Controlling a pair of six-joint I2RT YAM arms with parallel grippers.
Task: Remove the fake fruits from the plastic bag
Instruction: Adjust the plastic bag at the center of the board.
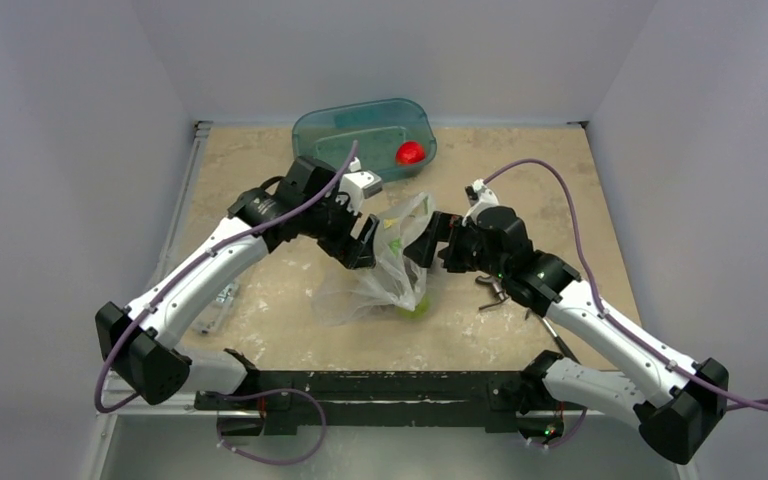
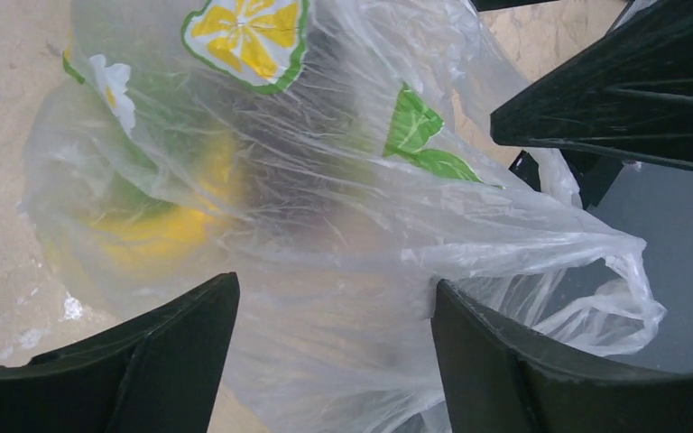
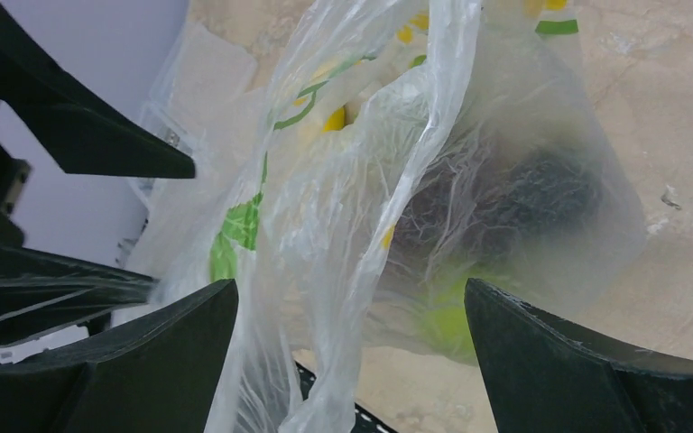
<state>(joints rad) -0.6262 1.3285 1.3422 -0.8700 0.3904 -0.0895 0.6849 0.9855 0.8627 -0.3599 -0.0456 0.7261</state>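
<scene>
The plastic bag (image 1: 388, 268) stands crumpled on the table between my two grippers, clear with lemon and leaf prints. The fake fruits show through its film: a yellow banana (image 2: 158, 230), a green round fruit (image 3: 444, 323) that also shows at the bag's bottom (image 1: 416, 308), and a dark purple grape bunch (image 3: 516, 203). My left gripper (image 2: 336, 285) is open, with loose bag film lying between its fingers. My right gripper (image 3: 350, 285) is open too, and a twisted strand of the bag hangs between its fingers. Both sit close against the bag's upper part, the left gripper (image 1: 364, 243) and the right gripper (image 1: 428, 240) on either side.
A teal translucent tub (image 1: 352, 135) stands at the back with a red round fruit (image 1: 410, 152) in it. A flat clear box of metal parts (image 1: 216, 306) lies at the left. Metal tools (image 1: 490, 293) lie by the right arm.
</scene>
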